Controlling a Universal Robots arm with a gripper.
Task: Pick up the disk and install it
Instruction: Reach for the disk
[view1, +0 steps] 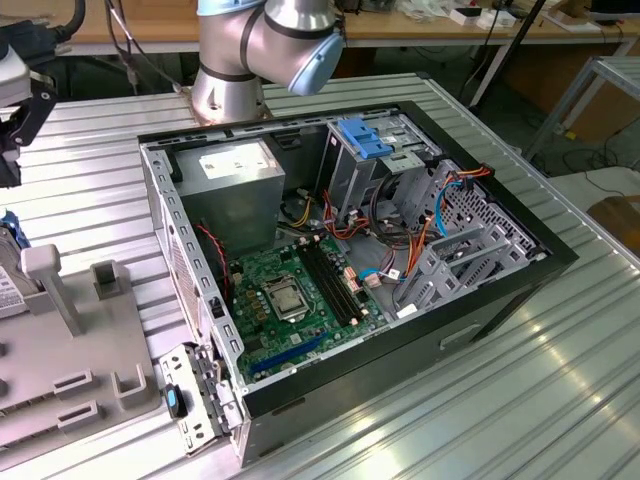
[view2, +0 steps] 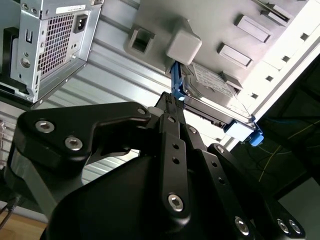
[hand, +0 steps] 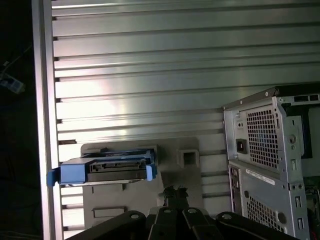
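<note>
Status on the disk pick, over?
Gripper close by disk, contact unclear. Disk on edge in grey holder, outside the computer case. Nothing seen between them.

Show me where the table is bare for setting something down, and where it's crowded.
Widest bare stretch: the ribbed table between the computer case and the exterior view's right edge. A smaller patch: between the arm's base and the grey fixture. Crowded: inside the case, and the fixture, which holds the disk.
</note>
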